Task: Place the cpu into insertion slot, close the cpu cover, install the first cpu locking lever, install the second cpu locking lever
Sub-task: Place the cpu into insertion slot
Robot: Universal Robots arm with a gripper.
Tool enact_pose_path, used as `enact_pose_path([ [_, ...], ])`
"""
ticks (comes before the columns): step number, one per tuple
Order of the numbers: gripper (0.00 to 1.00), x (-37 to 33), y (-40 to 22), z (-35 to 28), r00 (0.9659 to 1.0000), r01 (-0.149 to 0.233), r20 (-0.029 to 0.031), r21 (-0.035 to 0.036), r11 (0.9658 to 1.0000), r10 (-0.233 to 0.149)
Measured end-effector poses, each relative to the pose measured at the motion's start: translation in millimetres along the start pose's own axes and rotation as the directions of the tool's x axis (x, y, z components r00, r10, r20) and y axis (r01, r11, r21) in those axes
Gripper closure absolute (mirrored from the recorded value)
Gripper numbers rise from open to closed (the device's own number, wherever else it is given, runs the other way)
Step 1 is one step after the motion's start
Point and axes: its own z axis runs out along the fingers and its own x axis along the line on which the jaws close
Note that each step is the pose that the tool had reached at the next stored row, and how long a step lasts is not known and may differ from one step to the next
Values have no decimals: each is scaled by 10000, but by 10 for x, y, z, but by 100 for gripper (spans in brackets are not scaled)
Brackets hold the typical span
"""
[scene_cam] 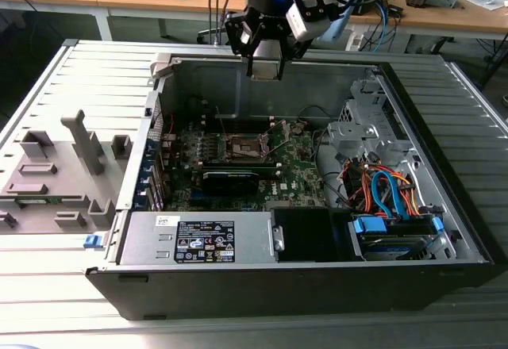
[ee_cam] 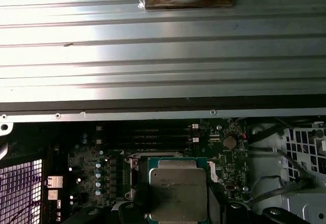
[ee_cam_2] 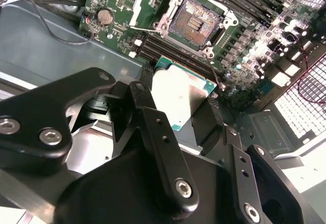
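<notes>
1. Your gripper (scene_cam: 266, 65) hangs above the rear wall of the open computer case (scene_cam: 317, 285), well above the motherboard (scene_cam: 298, 166).
2. Its dark fingers (ee_cam: 138, 194) pinch the cpu (ee_cam: 178, 193) from two opposite edges, and you can see the chip between them in both wrist views.
3. The cpu (ee_cam_2: 178, 94) is a flat square with a pale silver-beige metal lid. A thin green substrate border shows around the lid, and there is faint print on top. It sits level in the grasp.
4. The insertion slot (ee_cam_2: 193, 23) lies bare on the green board. You see its brownish-gold contact field inside a dark metal rim, just beside the long black memory slots (ee_cam_2: 239, 0).
5. The cpu cover (ee_cam_2: 136, 11), a silver-grey frame with a large window, stands swung open at one side of the socket.
</notes>
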Motion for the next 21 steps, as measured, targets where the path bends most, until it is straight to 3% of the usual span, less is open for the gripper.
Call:
enact_pose_path([
  [21, 45, -1, -22, 37, 10000, 0, 0, 0, 10000, 0],
])
